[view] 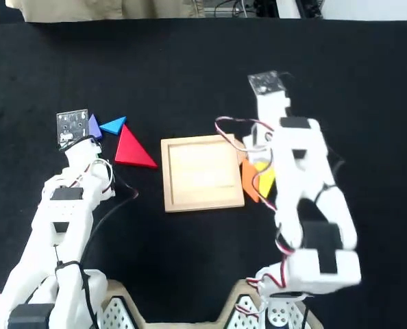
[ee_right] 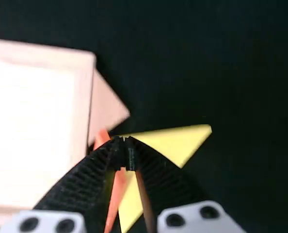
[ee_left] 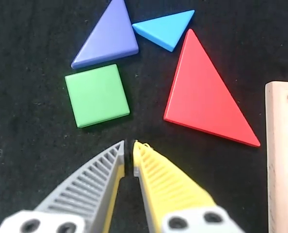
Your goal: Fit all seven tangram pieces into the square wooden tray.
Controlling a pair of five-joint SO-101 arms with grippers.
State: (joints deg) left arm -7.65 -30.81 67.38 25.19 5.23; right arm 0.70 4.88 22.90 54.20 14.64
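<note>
Bright, even light, seemingly from overhead, falls on the matte black table [view: 190,62], which throws back almost no glare. In the right wrist view the wooden tray [ee_right: 32,121] is washed out nearly white. The red triangle [ee_left: 202,97] carries a soft sheen, and shadows are faint.

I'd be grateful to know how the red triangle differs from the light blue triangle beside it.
The red triangle is far larger than the light blue triangle. The red triangle lies nearer the wooden tray; the light blue one sits next to the purple triangle. Both lie flat outside the tray.
</note>
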